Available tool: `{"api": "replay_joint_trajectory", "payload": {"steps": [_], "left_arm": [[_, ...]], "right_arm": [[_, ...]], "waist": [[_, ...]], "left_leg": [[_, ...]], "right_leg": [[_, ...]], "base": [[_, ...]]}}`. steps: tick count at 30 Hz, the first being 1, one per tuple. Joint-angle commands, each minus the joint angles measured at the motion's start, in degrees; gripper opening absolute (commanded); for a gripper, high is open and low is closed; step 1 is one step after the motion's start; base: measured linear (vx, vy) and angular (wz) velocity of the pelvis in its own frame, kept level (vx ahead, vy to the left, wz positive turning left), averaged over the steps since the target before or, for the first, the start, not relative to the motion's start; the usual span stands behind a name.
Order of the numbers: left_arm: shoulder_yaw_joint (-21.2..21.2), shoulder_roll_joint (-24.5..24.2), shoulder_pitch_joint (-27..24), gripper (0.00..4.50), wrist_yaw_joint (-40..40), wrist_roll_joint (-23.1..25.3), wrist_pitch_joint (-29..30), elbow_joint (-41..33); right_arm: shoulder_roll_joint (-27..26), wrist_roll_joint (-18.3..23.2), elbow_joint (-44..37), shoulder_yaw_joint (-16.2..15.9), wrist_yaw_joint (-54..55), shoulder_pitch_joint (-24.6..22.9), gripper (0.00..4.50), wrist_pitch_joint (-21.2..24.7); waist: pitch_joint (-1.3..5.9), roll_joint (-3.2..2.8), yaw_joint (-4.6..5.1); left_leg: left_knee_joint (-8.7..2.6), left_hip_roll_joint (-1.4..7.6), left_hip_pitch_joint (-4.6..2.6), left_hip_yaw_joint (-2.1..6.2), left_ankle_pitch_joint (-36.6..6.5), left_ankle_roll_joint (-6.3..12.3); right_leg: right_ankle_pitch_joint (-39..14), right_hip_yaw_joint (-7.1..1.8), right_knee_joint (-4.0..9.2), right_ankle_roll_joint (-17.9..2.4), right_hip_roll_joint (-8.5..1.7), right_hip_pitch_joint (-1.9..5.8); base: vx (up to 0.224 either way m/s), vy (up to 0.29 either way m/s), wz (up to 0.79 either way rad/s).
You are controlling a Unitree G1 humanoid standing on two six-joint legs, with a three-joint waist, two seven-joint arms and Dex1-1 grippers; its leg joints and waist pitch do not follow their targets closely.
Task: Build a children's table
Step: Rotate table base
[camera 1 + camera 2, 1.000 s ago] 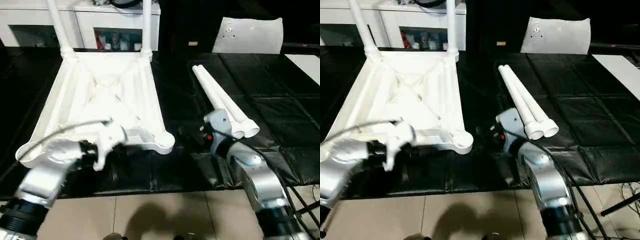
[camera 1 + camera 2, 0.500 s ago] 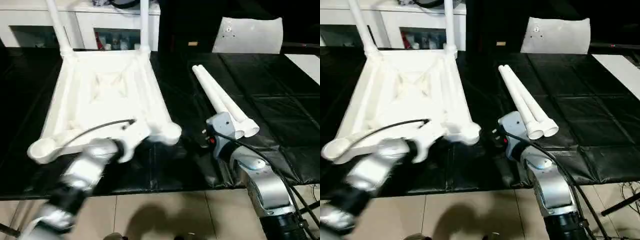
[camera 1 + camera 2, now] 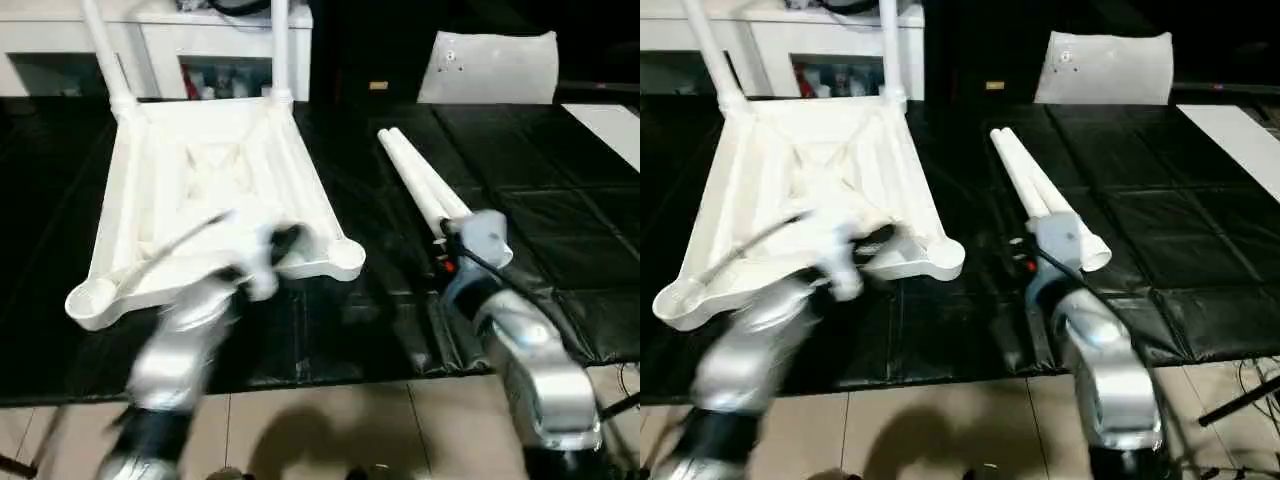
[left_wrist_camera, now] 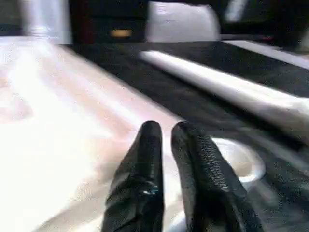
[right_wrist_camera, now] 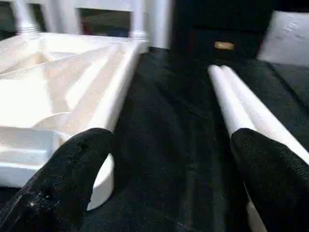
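Note:
The children's table's white tabletop lies upside down on the black mat, ribs up. Two legs stand in its far corner sockets. Two loose legs lie side by side to its right. My left gripper hovers over the tabletop's near rim, close to the near right corner socket. Its fingers stand slightly apart and hold nothing. My right gripper is wide open over the mat between the tabletop and the loose legs, whose near ends lie by one finger.
A white pillow-like block leans at the back right. A flat white strip lies at the far right edge. White shelving stands behind the tabletop. The black mat ends at a front edge above tiled floor.
The tabletop's near edge has swung to the right and slightly away. My left arm swept right along it and its fingers parted a little. My right gripper moved right, toward the loose legs' ends.

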State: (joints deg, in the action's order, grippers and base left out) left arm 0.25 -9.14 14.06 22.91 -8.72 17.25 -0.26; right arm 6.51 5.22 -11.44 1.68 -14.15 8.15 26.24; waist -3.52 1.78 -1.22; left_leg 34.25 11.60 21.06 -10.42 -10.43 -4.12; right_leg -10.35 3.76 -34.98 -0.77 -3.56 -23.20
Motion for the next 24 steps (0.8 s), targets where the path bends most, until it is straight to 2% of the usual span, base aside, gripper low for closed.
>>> {"api": "replay_joint_trajectory", "payload": {"steps": [1,2,4,8,9,10,11,12,13,14,15,16,17,18,19,20,21,22,23,24], "left_arm": [[0.03,-1.29,-2.46,0.96,-3.94,5.16,2.08,-5.65],[0.03,-1.29,-2.46,1.06,-3.94,5.16,2.08,-5.65],[2.0,-0.45,-5.04,1.28,-8.91,7.51,0.96,-8.31],[2.45,-0.29,-6.76,1.51,-11.05,7.63,2.71,-10.0],[2.14,-0.24,-6.78,1.63,-11.83,8.22,2.89,-10.11],[1.88,-0.09,-6.69,1.71,-12.11,8.32,2.84,-10.14],[1.4,0.33,-6.46,1.75,-12.62,8.57,3.37,-10.53],[1.1,0.73,-6.34,1.75,-12.95,8.87,3.86,-10.96],[0.97,1.0,-6.27,1.95,-13.05,8.9,4.06,-11.12],[0.93,1.81,-6.22,2.07,-13.43,8.63,4.5,-11.41],[1.26,2.55,-6.26,2.12,-14.12,8.21,5.56,-11.52],[1.45,2.86,-6.29,2.12,-14.57,7.97,6.31,-11.59],[1.53,2.92,-6.37,2.28,-14.93,8.04,6.48,-11.58],[1.48,2.62,-6.68,2.28,-14.82,8.17,6.09,-11.7],[1.26,2.08,-7.11,2.49,-14.7,8.39,6.01,-12.01],[1.17,1.86,-7.25,2.49,-14.69,8.53,6.3,-12.18],[1.13,1.64,-7.38,2.61,-14.25,8.21,6.32,-12.37],[1.12,1.5,-7.47,2.61,-13.9,7.96,6.28,-12.5],[1.04,1.23,-7.64,2.61,-13.23,7.82,5.63,-12.82],[1.01,1.0,-7.81,2.84,-12.6,7.73,5.07,-13.21]], "right_arm": [[-0.16,0.89,-3.48,0.76,0.74,-1.95,4.5,4.06],[-0.16,0.89,-3.48,0.76,0.74,-1.95,4.5,4.06],[0.15,1.11,-5.34,-0.48,-0.03,-4.09,4.5,3.45],[-0.02,0.83,-6.49,-1.23,0.82,-5.43,4.5,3.18],[-0.23,0.74,-6.62,-1.19,1.12,-5.57,4.5,3.23],[-0.36,0.7,-6.67,-1.13,1.29,-5.6,4.5,3.31],[-0.15,-0.35,-6.6,-1.19,2.0,-5.64,4.5,3.03],[0.04,-1.1,-6.61,-1.24,2.51,-5.66,4.5,2.95],[0.13,-1.14,-6.69,-1.24,2.47,-5.69,4.5,2.92],[0.2,-0.95,-6.98,-1.11,2.45,-5.77,4.5,2.72],[0.05,-0.09,-7.45,-0.71,2.34,-5.78,4.5,2.98],[-0.04,0.45,-7.73,-0.49,2.33,-5.78,4.5,3.23],[-0.2,0.92,-7.94,-0.03,2.55,-5.67,4.5,3.72],[-0.61,1.32,-8.06,0.73,3.2,-5.41,4.5,4.09],[-1.37,2.23,-8.49,1.9,4.27,-5.08,4.5,6.72],[-1.68,3.12,-8.8,2.37,4.39,-4.95,4.5,9.25],[-1.77,3.9,-9.0,2.53,4.11,-4.92,4.5,10.45],[-1.81,4.36,-9.1,2.6,3.87,-4.9,4.5,11.01],[-1.51,3.9,-9.11,2.1,3.39,-5.06,4.5,10.37],[-1.22,3.22,-9.12,1.54,3.07,-5.24,4.5,9.6]], "waist": [[3.32,-0.02,0.21],[3.3,-0.12,0.2],[3.32,0.46,0.26],[3.17,0.34,0.17],[3.13,0.16,0.34],[3.08,-0.26,0.88],[2.69,0.68,0.5],[3.24,-1.77,1.23],[2.97,-2.66,2.79],[2.83,-2.6,3.58],[2.78,-2.35,4.24],[2.22,-1.6,3.68],[2.2,-0.35,2.98],[2.67,2.51,1.34],[2.86,3.04,-0.62],[2.91,3.7,-0.91],[3.3,3.21,-1.76],[3.54,2.84,-1.87],[4.26,1.41,-1.91],[4.16,0.29,-1.16]], "left_leg": [[-4.23,1.47,-0.59,0.72,-16.03,0.27],[-4.34,1.66,-0.55,0.82,-16.24,0.18],[-4.25,1.54,-0.49,0.72,-16.48,0.06],[-4.25,1.41,-0.5,0.79,-16.99,-0.05],[-4.35,1.55,-0.8,1.06,-18.18,-0.97],[-4.8,2.3,-1.67,1.84,-20.48,-1.97],[-6.11,1.31,1.93,4.14,-21.49,-0.14],[-7.84,4.37,0.11,7.77,-28.42,0.79],[-9.48,7.13,-0.38,12.1,-29.22,3.26],[-10.14,7.69,-0.52,13.62,-29.05,5.47],[-9.7,10.84,-2.92,11.48,-25.71,8.29],[-9.57,10.51,-1.68,9.53,-25.49,9.48],[-7.98,7.41,-1.11,6.36,-25.56,9.94],[4.3,-3.53,0.16,0.2,-18.79,7.38],[5.97,-3.4,1.87,0.97,-8.99,5.55],[5.84,-3.23,3.2,1.34,-5.81,4.17],[2.92,-2.66,3.69,2.5,-5.18,3.56],[1.81,-2.52,3.29,2.78,-5.25,4.2],[-0.3,-0.69,1.69,3.78,-3.77,5.79],[-1.37,1.61,0.85,5.26,-3.5,7.05]], "right_leg": [[-22.56,-2.78,5.43,-4.61,-3.16,1.97],[-22.26,-2.83,5.37,-4.17,-3.14,2.06],[-22.99,-2.84,5.64,-3.01,-3.11,1.92],[-25.15,-2.81,5.99,-1.67,-3.14,1.56],[-25.18,-2.34,6.14,-0.87,-2.38,1.31],[-23.49,-1.16,6.37,-0.81,-0.8,1.03],[-21.0,0.86,4.43,-2.24,-2.18,3.59],[-17.46,2.03,3.54,-4.36,-1.43,3.31],[-10.12,2.5,0.02,-9.12,-0.96,2.96],[-10.01,2.56,-1.54,-10.74,-0.56,2.65],[-10.18,0.82,-2.06,-11.57,-1.58,1.02],[-8.83,0.15,-2.54,-11.9,-2.3,1.35],[-9.85,-2.06,0.0,-13.13,-3.51,1.54],[-27.72,-2.37,7.65,-10.51,-4.79,1.47],[-44.41,-5.03,8.49,0.85,-7.25,3.05],[-46.87,-5.05,7.49,7.58,-6.94,3.1],[-41.44,-6.0,6.54,14.94,-6.41,4.25],[-35.5,-5.63,6.35,15.73,-5.62,4.41],[-21.59,-3.82,5.79,13.17,-4.54,4.12],[-12.35,-2.42,4.87,9.47,-3.44,3.4]], "base": [[0.0,0.0,0.0],[0.0,0.0,0.0],[0.0,0.0,0.0],[0.0,0.0,0.0],[0.0,0.0,0.0],[0.0,0.0,0.0],[0.007,-0.04,0.36],[0.007,-0.04,0.36],[0.03,-0.079,0.59],[0.026,-0.139,0.53],[0.026,-0.139,0.53],[0.055,-0.201,0.38],[0.029,-0.208,0.08],[0.029,-0.208,0.08],[-0.008,-0.175,-0.1],[0.001,-0.149,-0.09],[0.001,-0.149,-0.09],[0.007,-0.122,0.01],[0.001,-0.093,0.03],[0.001,-0.093,0.03]]}}
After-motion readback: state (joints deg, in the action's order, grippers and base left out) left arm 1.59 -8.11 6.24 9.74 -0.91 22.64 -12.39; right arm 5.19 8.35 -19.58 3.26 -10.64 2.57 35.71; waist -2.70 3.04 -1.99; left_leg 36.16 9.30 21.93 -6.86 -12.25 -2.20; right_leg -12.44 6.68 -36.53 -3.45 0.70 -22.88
